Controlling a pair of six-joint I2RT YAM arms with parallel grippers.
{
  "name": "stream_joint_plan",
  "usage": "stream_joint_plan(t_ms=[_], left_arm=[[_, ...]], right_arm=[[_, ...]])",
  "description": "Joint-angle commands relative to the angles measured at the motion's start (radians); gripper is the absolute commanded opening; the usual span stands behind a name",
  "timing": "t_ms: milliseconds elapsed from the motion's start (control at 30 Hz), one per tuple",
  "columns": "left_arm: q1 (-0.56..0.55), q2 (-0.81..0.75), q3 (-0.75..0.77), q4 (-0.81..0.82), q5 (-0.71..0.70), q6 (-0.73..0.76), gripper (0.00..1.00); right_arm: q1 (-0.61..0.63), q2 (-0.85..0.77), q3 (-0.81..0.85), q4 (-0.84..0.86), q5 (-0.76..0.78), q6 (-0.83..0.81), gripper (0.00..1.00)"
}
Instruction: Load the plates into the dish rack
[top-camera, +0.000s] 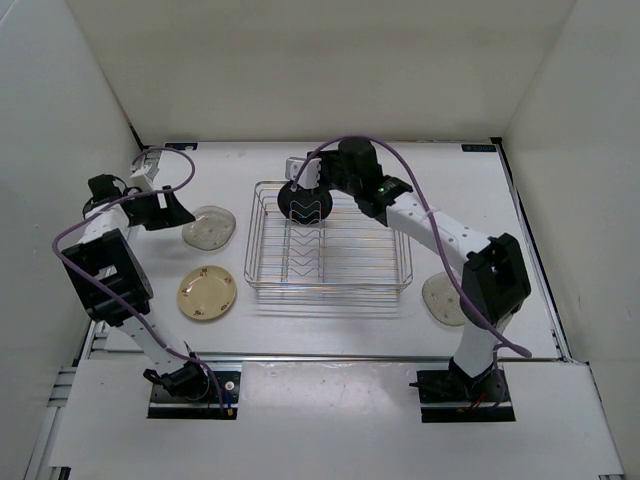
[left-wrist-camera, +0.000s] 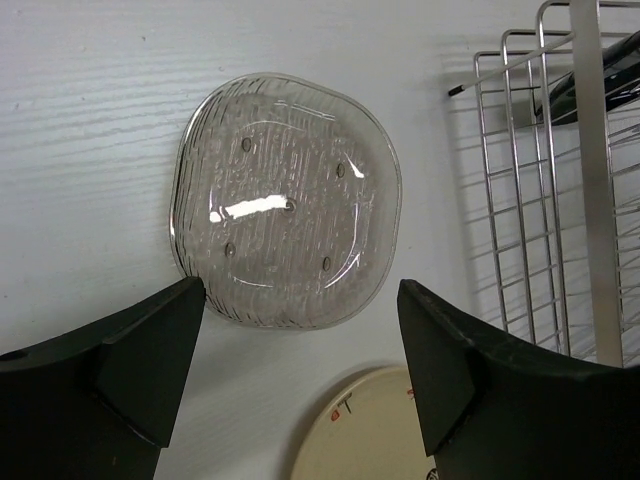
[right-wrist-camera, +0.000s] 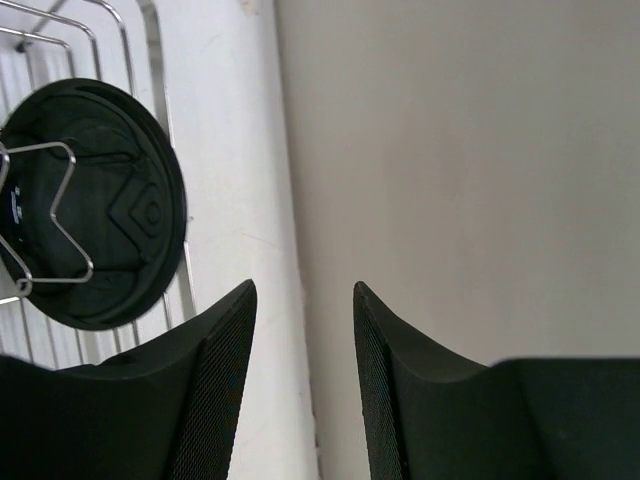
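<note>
The left gripper hovers over the desk, spread wide with nothing between its fingers. A translucent plate lies flat just ahead of its tips, and the cream plate lies closer in, under the gap. The right gripper is parted and empty. The black plate stands upright in the dish rack, just beside its tips.

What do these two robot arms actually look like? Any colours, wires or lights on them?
The left arm and right arm are white tubes linked by chunky black joints, on black bases. A purple cable loops along each. The right arm shows a small green light. The left claw and right claw each end in two matte black, wedge-shaped fingers.
</note>
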Motion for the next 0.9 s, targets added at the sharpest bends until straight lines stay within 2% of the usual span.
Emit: stream_joint_plan(t_ms=[0, 167, 367, 567, 800, 867], left_arm=[[0.000, 0.027, 0.038, -0.004, -0.005, -0.010, 0.88], [-0.010, 0.087, 0.038, -0.004, -0.051, -0.019, 0.83], [-0.010, 0.131, 0.063, -0.004, -0.118, -0.019, 0.81], [-0.029, 0.150, 0.094, -0.004, -0.184, -0.019, 0.76], [-0.048, 0.183, 0.103, -0.004, -0.195, -0.028, 0.67], [-0.060, 0.194, 0.103, -0.004, -0.195, -0.028, 0.67]], right_arm=[[0.001, -0.080, -0.046, 0.047, 0.037, -0.031, 0.48], [-0.021, -0.134, -0.055, 0.058, 0.065, -0.032, 0.48], [-0.062, -0.179, 0.014, -0.012, 0.097, 0.044, 0.48], [-0.091, -0.229, 0.002, -0.051, 0.106, 0.077, 0.48], [-0.100, -0.275, -0.023, -0.069, 0.106, 0.096, 0.48], [-0.110, -0.286, -0.023, -0.069, 0.106, 0.096, 0.48]])
